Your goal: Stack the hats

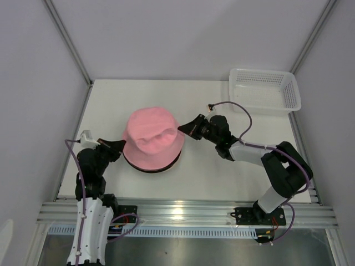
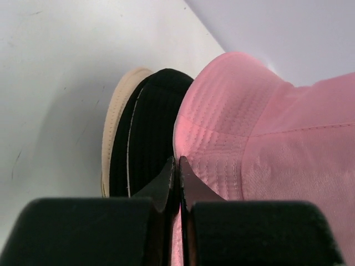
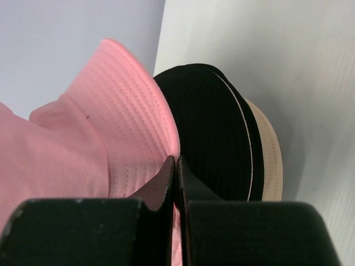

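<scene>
A lab test cell: white table [image 1: 222, 183], grey panel walls [image 1: 166, 33], aluminium mounting rail [image 1: 188, 213]

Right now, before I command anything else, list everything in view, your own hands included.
pink bucket hat: one, pink, top of the stack, mid-table
black hat: black, directly under the pink one; count unclear
tan hat: one, tan, bottom of the stack
basket: one, white lattice, far right corner, apart from the stack
table: one, white
left hand: black, shut on the pink brim's left edge
right hand: black, shut on its right edge
</scene>
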